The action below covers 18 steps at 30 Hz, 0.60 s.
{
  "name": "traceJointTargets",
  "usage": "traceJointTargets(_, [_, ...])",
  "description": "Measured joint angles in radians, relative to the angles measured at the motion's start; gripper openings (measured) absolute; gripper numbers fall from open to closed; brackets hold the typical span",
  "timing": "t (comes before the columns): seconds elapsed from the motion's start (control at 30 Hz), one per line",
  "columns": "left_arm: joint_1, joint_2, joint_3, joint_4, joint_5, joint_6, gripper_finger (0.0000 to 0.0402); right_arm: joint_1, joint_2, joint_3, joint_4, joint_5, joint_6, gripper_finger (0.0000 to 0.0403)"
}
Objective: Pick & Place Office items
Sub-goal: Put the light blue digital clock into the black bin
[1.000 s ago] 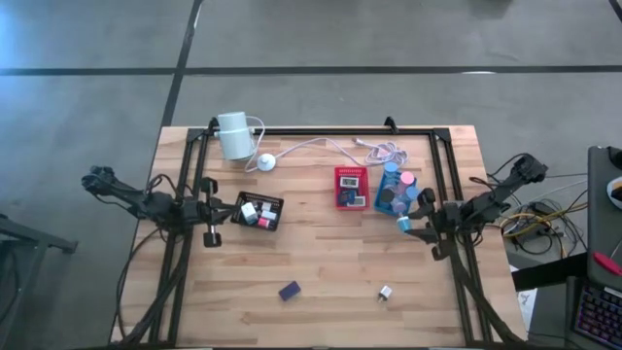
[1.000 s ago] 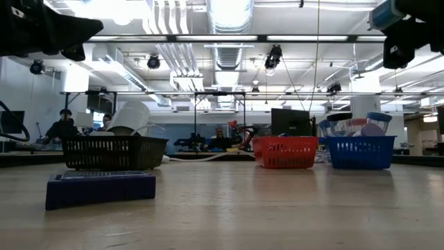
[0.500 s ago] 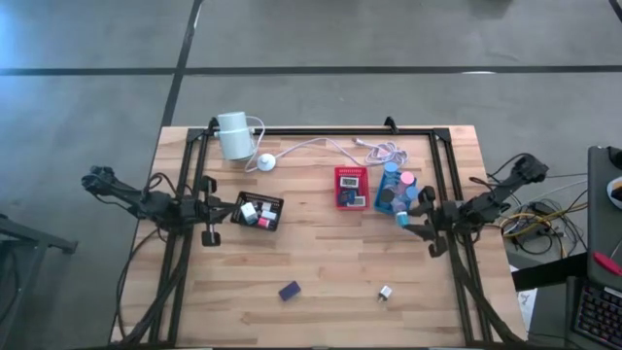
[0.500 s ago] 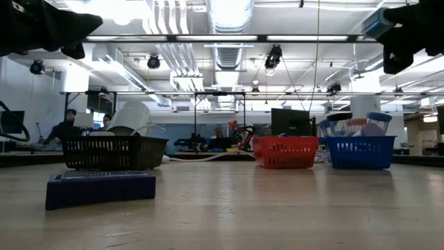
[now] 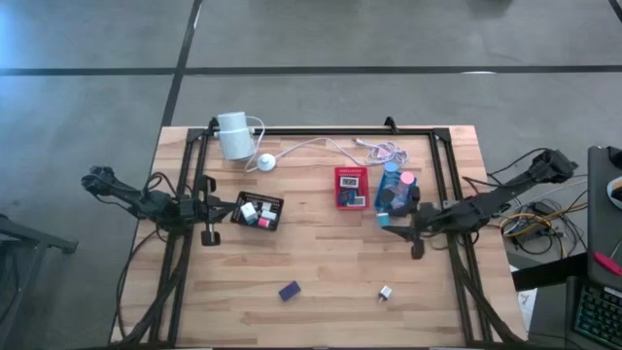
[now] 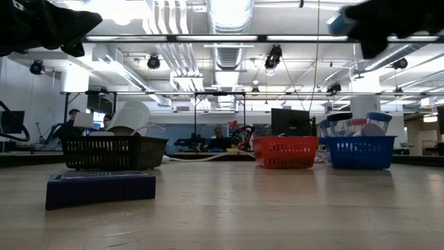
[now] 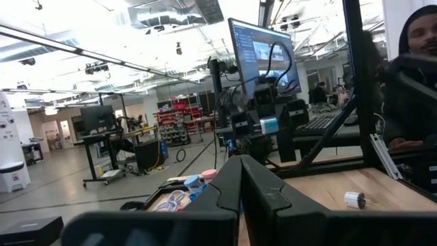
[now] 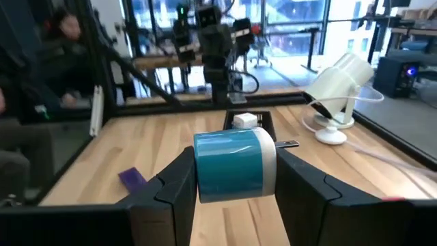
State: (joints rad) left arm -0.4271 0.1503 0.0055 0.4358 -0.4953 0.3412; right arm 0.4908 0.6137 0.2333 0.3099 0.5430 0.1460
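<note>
My right gripper [image 5: 387, 220] hovers above the table just near of the blue tray [image 5: 393, 188], shut on a small teal-and-white office item [image 8: 235, 164]. In the low view the item [image 6: 338, 24] shows high above the table. My left gripper [image 5: 219, 207] waits shut, with nothing in it, beside the black tray [image 5: 259, 211], which holds several small pieces. A purple piece [image 5: 289, 291] and a tiny white piece [image 5: 385, 292] lie flat on the table near its front edge. The red tray [image 5: 351, 187] stands left of the blue one. My right gripper pinches the teal-and-white item between its two fingers, one finger [image 8: 179, 179] on the teal side and the other on the white end [image 8: 270, 164]. The fingers reach level, from the table's right side. The item is lifted clear of the table.
A white cylinder [image 5: 233, 134] with its round puck [image 5: 265, 162] and white cable [image 5: 374, 148] lies at the far edge. Dark frame rails [image 5: 442, 175] run along the table's sides. Bare wood lies in the middle [image 5: 330, 253]. People sit in the room beyond.
My right gripper has moved slightly toward the table's middle, staying level, with the teal-and-white item still between its fingers and clear of the table.
</note>
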Motion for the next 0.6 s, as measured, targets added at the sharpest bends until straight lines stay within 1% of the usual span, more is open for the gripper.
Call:
traceJointTargets(0.07, [0.0,0.0,0.0,0.0,0.0,0.0,0.0012,-0.043,0.115,0.073,0.002,-0.05,-0.022,0.015])
traceJointTargets(0.2, [0.0,0.0,0.0,0.001,0.0,0.0,0.0012,-0.164,0.378,0.237,0.006,-0.235,-0.049,0.015])
traceJointTargets(0.27, [0.0,0.0,0.0,0.001,0.0,0.0,0.0012,-0.222,0.513,0.318,0.023,-0.309,-0.067,0.015])
traceJointTargets(0.4, [0.0,0.0,0.0,0.002,0.0,0.0,0.0012,-0.328,0.773,0.498,0.064,-0.363,-0.097,0.015])
traceJointTargets(0.5, [0.0,0.0,0.0,0.002,0.0,0.0,0.0012,-0.398,0.951,0.636,0.071,-0.372,-0.104,0.015])
traceJointTargets(0.6, [0.0,0.0,0.0,0.002,0.0,0.0,0.0012,-0.447,1.115,0.777,0.068,-0.447,-0.127,0.015])
